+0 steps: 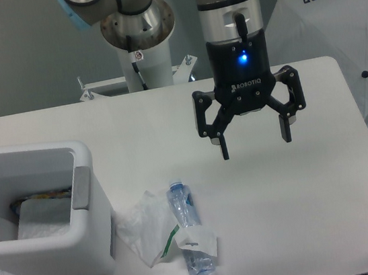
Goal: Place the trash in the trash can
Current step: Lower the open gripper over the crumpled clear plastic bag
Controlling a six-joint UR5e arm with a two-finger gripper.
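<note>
A: Start big. Where is everything on the white table (325, 180)?

B: The trash can (47, 260) stands at the near left, some paper or wrappers already showing inside it. Just right of it lies the crumpled plastic bag (142, 232), and the clear plastic bottle (189, 235) rests on the bag's right edge, touching it.

A: And the gripper (253, 140)?

B: It hangs above the table, farther back and right of the bottle, fingers spread wide with nothing between them.

A: So which way must it go?

B: Nearer and left, I judge. The bottle lies flat, its long axis running near to far with the cap end pointing away and slightly left. The fingers stand left and right of one another, so they look roughly set to close across the bottle's narrow width.
</note>
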